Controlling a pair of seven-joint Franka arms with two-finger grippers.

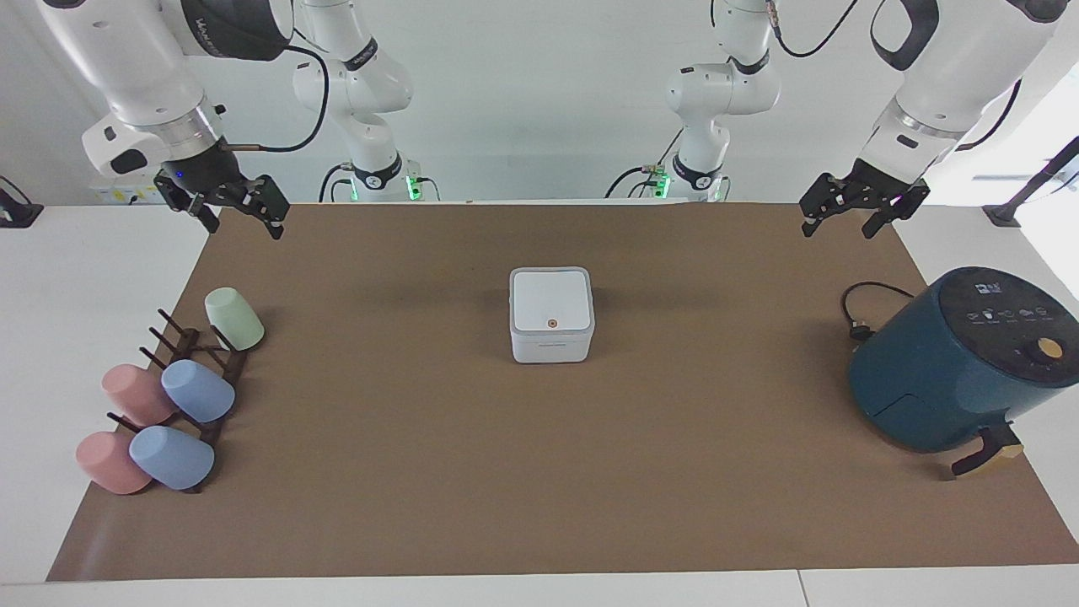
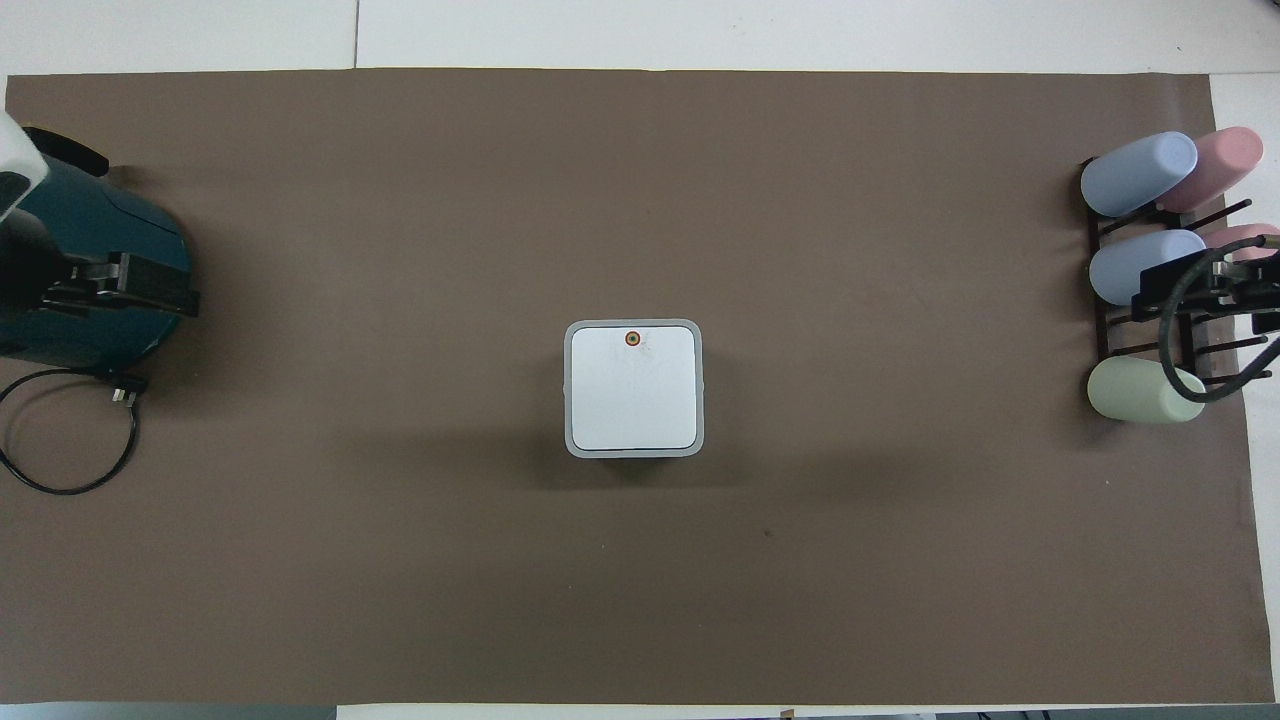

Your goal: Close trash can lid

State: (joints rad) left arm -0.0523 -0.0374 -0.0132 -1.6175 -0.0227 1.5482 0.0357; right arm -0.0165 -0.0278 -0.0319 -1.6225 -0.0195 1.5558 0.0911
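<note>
The small white trash can (image 1: 552, 341) stands in the middle of the brown mat; it also shows in the overhead view (image 2: 634, 450). Its lid (image 1: 550, 301) lies flat and shut on top, with the orange-brown dot at the edge farther from the robots (image 2: 633, 390). My left gripper (image 1: 839, 228) is open and empty, raised in the air at the left arm's end of the table, well apart from the can. In the overhead view it (image 2: 150, 288) hangs over the air fryer. My right gripper (image 1: 244, 229) waits, open and empty, raised over the cup rack (image 2: 1175, 285).
A dark teal air fryer (image 1: 952, 362) (image 2: 90, 230) with a black cable (image 1: 860, 312) stands at the left arm's end. A dark rack (image 1: 202, 362) with several pastel cups (image 2: 1140, 390) stands at the right arm's end.
</note>
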